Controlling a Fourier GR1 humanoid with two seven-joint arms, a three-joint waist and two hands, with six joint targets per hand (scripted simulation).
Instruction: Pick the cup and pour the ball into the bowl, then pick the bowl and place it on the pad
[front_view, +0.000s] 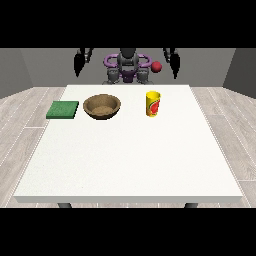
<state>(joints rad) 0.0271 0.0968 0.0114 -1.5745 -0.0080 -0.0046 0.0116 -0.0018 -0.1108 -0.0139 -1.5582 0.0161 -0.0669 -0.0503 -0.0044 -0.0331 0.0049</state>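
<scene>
Cup (153, 104) stands upright on table (130, 160), right of bowl (102, 106); pad (63, 110) further left. Probably light, stiff, slick-sided, so I'd grab mid-wall w/ my hand at view's right (172, 60). Both hands raised, hand at view's left (80, 61) too; fingers: can't tell.

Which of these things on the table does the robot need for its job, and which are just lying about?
Part of the job:
yellow cup
brown bowl
green pad
red ball, seen above the cup, near the robot

Just there:
white table, which carries everything
No spare items show.
</scene>
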